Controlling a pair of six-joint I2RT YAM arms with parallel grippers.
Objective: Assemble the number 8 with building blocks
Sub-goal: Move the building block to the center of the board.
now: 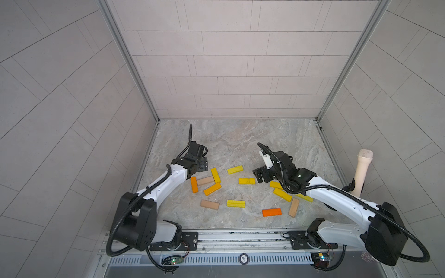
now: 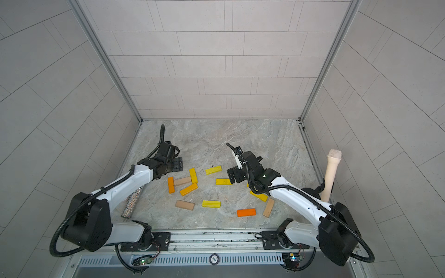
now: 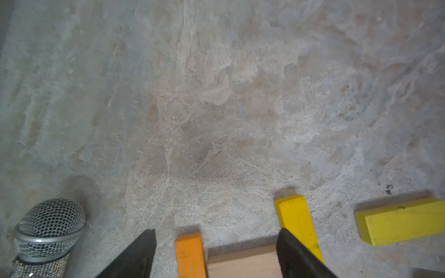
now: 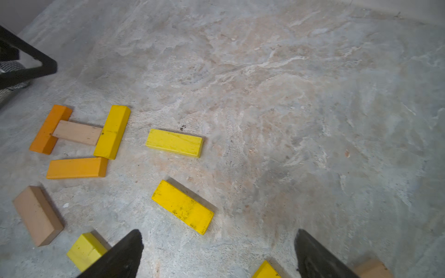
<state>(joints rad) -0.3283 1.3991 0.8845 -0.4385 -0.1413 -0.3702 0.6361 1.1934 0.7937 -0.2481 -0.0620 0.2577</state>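
Observation:
Building blocks in yellow, orange and tan lie scattered on the stone table; a whole number 8 is out of view. At the left, an orange bar point(image 1: 194, 184) and a yellow bar point(image 1: 215, 175) flank a tan bar point(image 1: 205, 180), with an amber bar point(image 1: 212, 189) below them. My left gripper point(image 1: 201, 166) point(image 3: 216, 240) hovers open at this cluster's far end. The orange bar point(image 3: 190, 255) and tan bar point(image 3: 243, 264) lie between its fingers, and one finger overlaps the yellow bar point(image 3: 295, 216). My right gripper point(image 1: 258, 174) point(image 4: 218, 240) is open and empty beside a yellow bar point(image 1: 246, 181).
A glittery silver microphone point(image 2: 133, 201) point(image 3: 48, 231) lies by the left wall under the left arm. A cream microphone point(image 1: 362, 173) stands at the right wall. Loose bars include yellow point(image 1: 235, 169), yellow point(image 1: 236, 203), tan point(image 1: 210, 204), orange point(image 1: 271, 212) and tan point(image 1: 293, 207).

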